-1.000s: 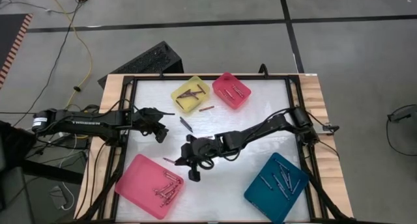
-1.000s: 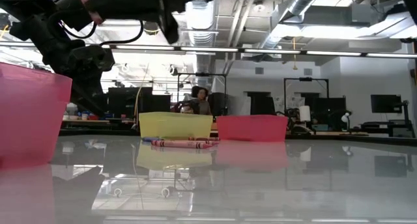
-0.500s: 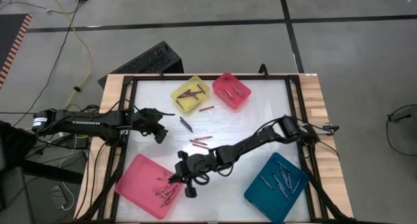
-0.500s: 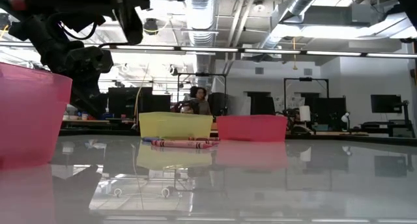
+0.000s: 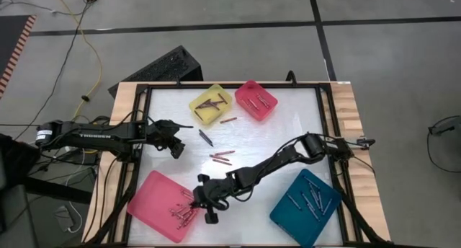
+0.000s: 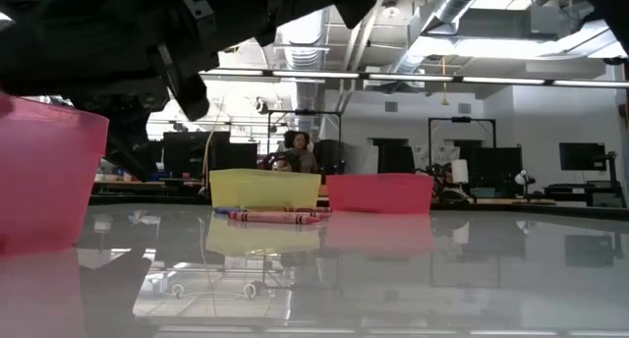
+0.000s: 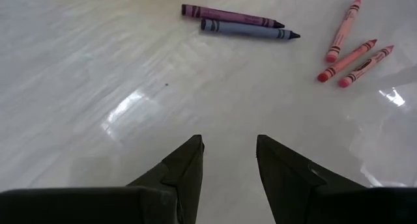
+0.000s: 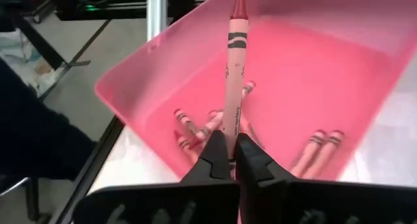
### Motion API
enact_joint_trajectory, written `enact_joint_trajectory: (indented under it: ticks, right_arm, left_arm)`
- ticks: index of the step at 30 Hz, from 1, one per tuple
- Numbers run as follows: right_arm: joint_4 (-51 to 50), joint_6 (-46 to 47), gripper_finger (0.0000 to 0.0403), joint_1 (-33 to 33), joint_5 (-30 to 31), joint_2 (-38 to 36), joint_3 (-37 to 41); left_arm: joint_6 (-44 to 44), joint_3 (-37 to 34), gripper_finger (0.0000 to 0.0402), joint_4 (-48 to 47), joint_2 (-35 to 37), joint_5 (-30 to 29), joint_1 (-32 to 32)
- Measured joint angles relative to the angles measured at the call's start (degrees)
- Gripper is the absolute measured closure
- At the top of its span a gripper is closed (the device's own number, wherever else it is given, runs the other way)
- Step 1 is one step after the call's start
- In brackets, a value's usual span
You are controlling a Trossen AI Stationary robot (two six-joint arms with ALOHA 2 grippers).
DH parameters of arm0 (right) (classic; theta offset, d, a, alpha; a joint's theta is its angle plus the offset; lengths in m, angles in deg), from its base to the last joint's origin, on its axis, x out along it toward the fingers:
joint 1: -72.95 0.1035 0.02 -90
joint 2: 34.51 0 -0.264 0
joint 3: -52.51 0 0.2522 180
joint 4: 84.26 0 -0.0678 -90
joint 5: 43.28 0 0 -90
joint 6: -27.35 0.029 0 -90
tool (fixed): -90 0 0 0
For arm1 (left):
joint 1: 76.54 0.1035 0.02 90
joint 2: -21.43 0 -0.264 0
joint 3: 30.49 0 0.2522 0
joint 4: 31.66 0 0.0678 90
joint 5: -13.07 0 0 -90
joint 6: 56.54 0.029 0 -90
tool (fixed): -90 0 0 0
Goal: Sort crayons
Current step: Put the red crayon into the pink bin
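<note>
White tabletop (image 5: 288, 125): red crayon (image 8: 232, 74) pinched in right gripper (image 8: 229, 149) above large pink tray (image 5: 144, 197), unreleased. Many crayons already binned; five loose crayons (image 7: 287, 30) remain near parted, empty left gripper (image 7: 228, 152).

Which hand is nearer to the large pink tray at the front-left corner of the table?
Right. The right hand hovers over the large pink tray, gripping a crayon. The left hand waits farther back, apart from it.
</note>
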Motion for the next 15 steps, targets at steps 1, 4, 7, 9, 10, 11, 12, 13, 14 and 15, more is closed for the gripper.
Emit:
enact_joint_trajectory:
  ticks: [1,4,7,9,10,11,12,13,14,15]
  right_arm:
    - [-0.1,0.0,0.0397,0.0,0.0,0.0,0.0]
    - [-0.4,0.1,0.0384,-0.3,0.1,0.0,0.0]
    - [-1.3,0.7,0.0371,-0.3,0.2,0.0,0.0]
    - [-2.3,1.9,0.0362,-0.2,0.2,0.1,0.0]
    - [-2.6,2.4,0.0357,-0.4,0.2,0.1,0.0]
    - [-2.6,2.9,0.0353,-0.5,0.2,0.1,0.0]
    - [-2.5,3.5,0.0349,-0.5,0.2,0.1,0.0]
    - [-2.5,3.7,0.0346,-0.6,0.2,0.1,0.0]
    - [-2.4,3.9,0.0343,-0.6,0.2,0.1,0.0]
    - [-2.3,4.0,0.0340,-0.7,0.2,0.1,0.0]
  left_arm:
    - [0.0,0.0,0.0269,0.0,0.0,0.0,0.0]
    - [0.0,0.0,0.0269,0.0,0.0,0.0,0.0]
    - [-0.2,0.0,0.0269,0.0,0.0,0.0,0.0]
    - [-0.2,0.0,0.0269,0.1,0.0,0.0,0.0]
    - [-0.2,0.0,0.0269,0.1,0.0,0.0,0.0]
    - [-0.2,0.0,0.0269,0.1,0.0,0.0,0.0]
    - [-0.2,0.0,0.0269,0.1,0.0,0.0,0.0]
    - [-0.2,0.0,0.0269,0.1,0.0,0.0,0.0]
    - [-0.2,0.0,0.0269,0.1,0.0,0.0,0.0]
    - [-0.2,0.0,0.0269,0.1,0.0,0.0,0.0]
